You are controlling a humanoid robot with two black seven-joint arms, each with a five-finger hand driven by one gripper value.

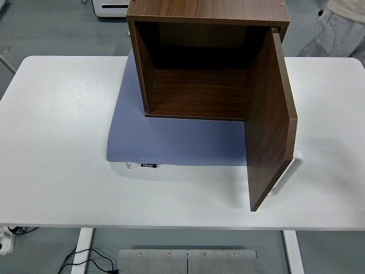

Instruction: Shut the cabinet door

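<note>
No robot hand shows anywhere over the worktop, so nothing can be told about open or closed fingers on either side. The worktop (63,142) is white and wide, with rounded far corners, and it fills most of the view. A blue-grey mat (171,140) lies flat on its middle, with a small dark label at the mat's near edge. A brown wooden cabinet (199,68) stands on the far part of the mat, with its open front facing the camera. It is dark inside and looks empty. The cabinet door (268,125) is hinged on the right side and swings far out toward the near edge of the worktop, so it stands wide open. Under the worktop there is a grey floor, a flat metal plate (187,261) and a black cable (85,260) at the bottom left. At the top right corner a person's light trousers (336,34) show behind the worktop. A white box (111,8) sits on the floor at the top left.
</note>
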